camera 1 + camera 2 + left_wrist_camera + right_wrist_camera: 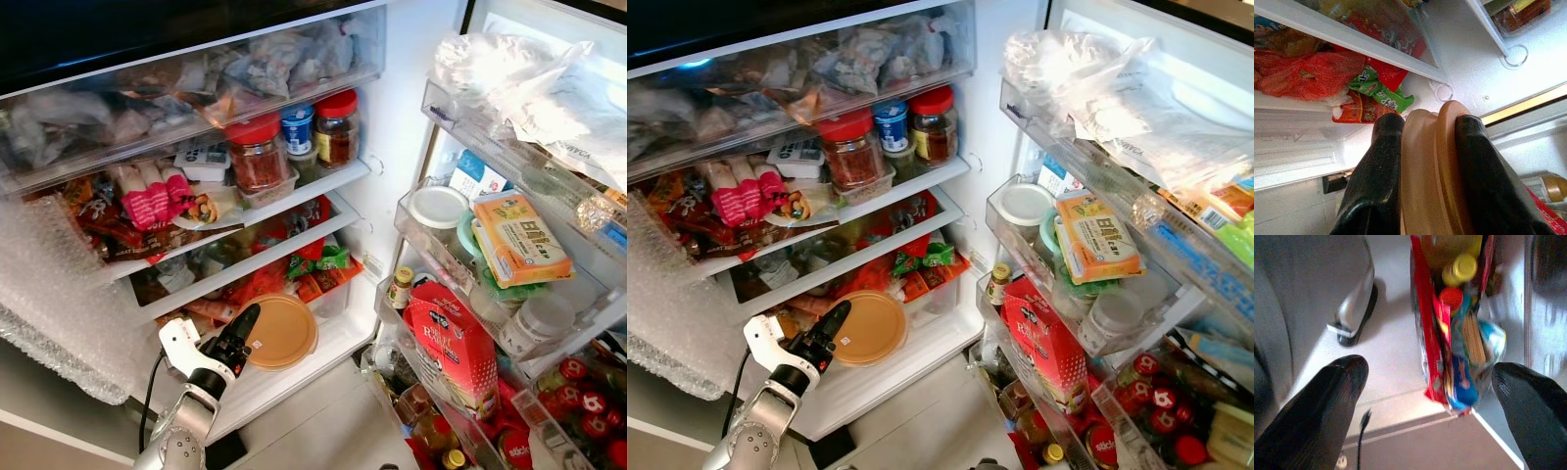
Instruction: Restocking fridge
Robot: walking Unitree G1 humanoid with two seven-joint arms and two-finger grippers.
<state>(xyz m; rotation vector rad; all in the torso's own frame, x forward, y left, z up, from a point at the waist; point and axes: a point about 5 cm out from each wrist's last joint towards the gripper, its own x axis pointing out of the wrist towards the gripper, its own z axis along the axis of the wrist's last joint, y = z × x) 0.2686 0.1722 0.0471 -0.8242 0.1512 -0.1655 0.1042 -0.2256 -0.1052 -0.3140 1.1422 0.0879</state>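
**Left gripper pinches a round tan container in the air in front of the fridge's lower part**

The fridge [392, 147] stands open, its white shelves packed. At about 7 o'clock in the left eye view, the left gripper [238, 338] reaches from the silver arm toward the lowest shelf [294, 377]. Its two glossy black fingers [1376, 176] are clamped on the rim of a round, flat, tan plastic container [282, 331]; the left wrist view shows one finger on each side of the smooth rim, touching it. The container is held above the bottom shelf, just below crinkled red and green snack packets [318, 266] in the compartment behind.

Toward 11 o'clock, the upper shelf carries two glass jars with red lids [257, 152] and a blue-capped tub [297, 127] between them, beside pink wrapped sausages [152, 196]. Above them a clear drawer [186, 88] holds crumpled bags. Bubble wrap [59, 294] hangs at 9 o'clock.

From 1 to 5 o'clock, the door racks [441, 245] hold a thin plastic bag [519, 78], a flat orange box [519, 240], a white-lidded tub [438, 208], a red carton [453, 338] and small bottles [400, 287].

The right gripper [1430, 401] hangs with its fingers spread wide apart, over a pale floor [1391, 342] and a bag of bright packets [1459, 333], gripping nothing.
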